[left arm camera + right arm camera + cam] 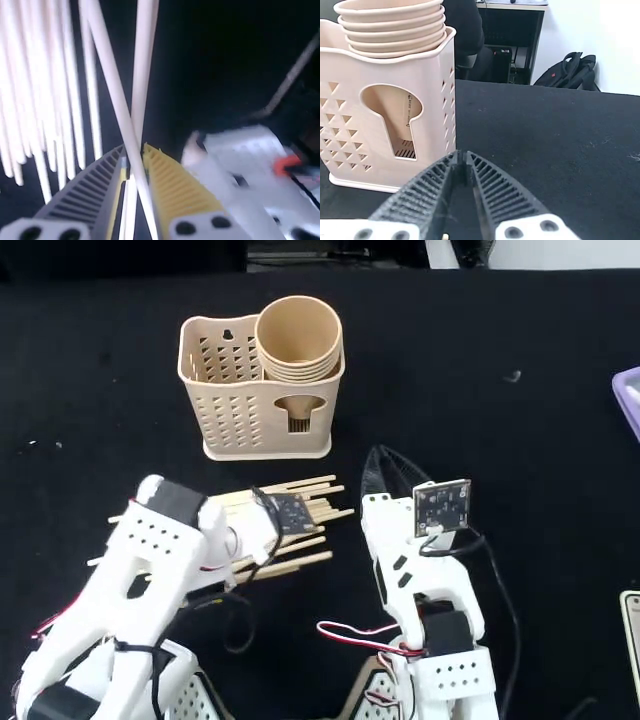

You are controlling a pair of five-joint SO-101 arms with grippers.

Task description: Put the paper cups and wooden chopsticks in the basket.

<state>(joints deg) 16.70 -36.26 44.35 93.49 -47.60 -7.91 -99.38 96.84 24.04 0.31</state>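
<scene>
A beige slotted basket (240,400) stands at the back of the black table, with a stack of paper cups (298,332) in its right compartment. In front of it lies a pile of wooden chopsticks (300,502). My left gripper (132,162) is over this pile, shut on two crossed chopsticks (125,120); more chopsticks (35,90) lie beside them. My right gripper (385,468) is to the right of the pile, its black fingers shut on nothing. From the right wrist, that gripper (462,156) points just past the right side of the basket (380,130) and the cups (390,25).
A purple object (628,395) sits at the table's right edge, and a pale flat thing (632,615) lies lower on that edge. Open black tabletop stretches right of the basket. Both arms' bases and cables fill the near edge.
</scene>
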